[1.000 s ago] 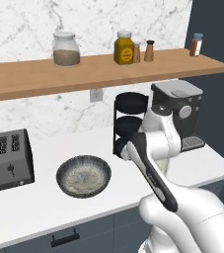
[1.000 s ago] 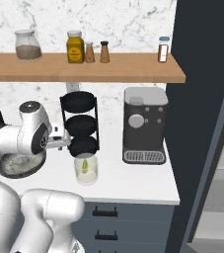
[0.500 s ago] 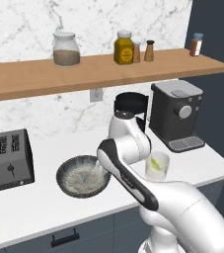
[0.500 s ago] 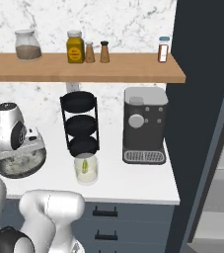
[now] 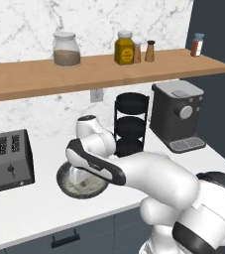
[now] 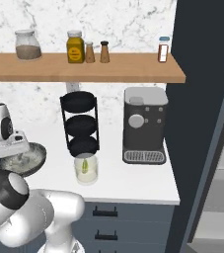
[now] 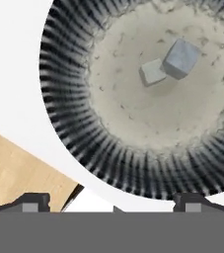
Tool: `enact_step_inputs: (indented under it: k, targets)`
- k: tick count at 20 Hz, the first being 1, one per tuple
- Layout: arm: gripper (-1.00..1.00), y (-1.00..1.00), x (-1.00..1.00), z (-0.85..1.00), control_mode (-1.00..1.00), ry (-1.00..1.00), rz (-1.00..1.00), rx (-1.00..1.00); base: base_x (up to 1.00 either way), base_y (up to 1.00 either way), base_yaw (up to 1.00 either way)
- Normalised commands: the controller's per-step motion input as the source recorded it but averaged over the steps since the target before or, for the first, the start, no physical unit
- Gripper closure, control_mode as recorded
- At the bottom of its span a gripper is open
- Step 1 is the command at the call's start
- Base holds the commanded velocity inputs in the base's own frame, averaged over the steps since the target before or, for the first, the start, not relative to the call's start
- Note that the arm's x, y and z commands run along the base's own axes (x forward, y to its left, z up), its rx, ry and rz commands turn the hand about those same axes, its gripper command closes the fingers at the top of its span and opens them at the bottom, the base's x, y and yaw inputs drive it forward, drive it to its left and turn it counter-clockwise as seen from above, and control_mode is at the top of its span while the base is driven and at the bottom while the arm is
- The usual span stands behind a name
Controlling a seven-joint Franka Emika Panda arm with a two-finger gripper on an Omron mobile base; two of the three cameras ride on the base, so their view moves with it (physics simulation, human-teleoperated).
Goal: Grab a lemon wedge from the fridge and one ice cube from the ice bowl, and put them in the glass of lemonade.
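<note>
Two pale grey ice cubes (image 7: 172,63) sit touching each other in the upper right of the hand view, on the speckled floor of the ice bowl (image 7: 74,128). One is a lighter, flatter block, the other a taller, greyer one tipped on a corner; neither has a long axis to speak of. The bowl's ribbed dark wall curves across the frame, and its top and right parts are cut off by the edges. The gripper (image 7: 112,200) shows only as two dark fingertips at the bottom, set wide apart with nothing between them.

From the left base view, the ice bowl (image 5: 64,184) lies at centre left on the white counter (image 5: 29,203), and the white arm (image 5: 134,171) covers most of its right side. The gripper itself is hard to make out there, partly hidden behind the arm's wrist over the bowl.

From the right base view, the ice bowl (image 6: 34,158) peeks out at the left edge, half hidden by the arm's wrist. The glass of lemonade (image 6: 86,168) stands upright at centre, just in front of the black three-tier rack (image 6: 80,123). A small yellow-green lemon wedge (image 6: 85,165) floats inside it, its long axis roughly upright. The fridge (image 6: 207,99) fills the right side, with its door partly cut off.
</note>
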Motion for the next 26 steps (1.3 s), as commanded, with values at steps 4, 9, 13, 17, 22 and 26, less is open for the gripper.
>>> enact_step_inputs:
  k: [4, 9, 13, 17, 22, 26]
  targets:
    - [-1.00, 0.27, 0.56, -0.95, -1.00, 0.00, -0.01, 0.00, 0.00, 0.00, 0.00]
    - [-1.00, 0.18, 0.56, -0.18, -1.00, 0.00, -0.05, 0.00, 0.00, 0.00, 0.00]
    - [-1.00, 0.16, 0.56, 0.31, -1.00, 0.01, -0.09, 0.01, 0.00, 0.00, 0.00]
    - [-1.00, 0.03, 0.30, 0.15, -1.00, 0.02, -0.05, 0.00, 0.00, 0.00, 0.00]
    - [-1.00, 0.00, 0.16, -0.63, -1.00, 0.00, -0.06, 0.00, 0.00, 0.00, 0.00]
    - [-1.00, 0.00, -0.10, -0.38, -1.00, -0.03, -0.06, 0.00, 0.00, 0.00, 0.00]
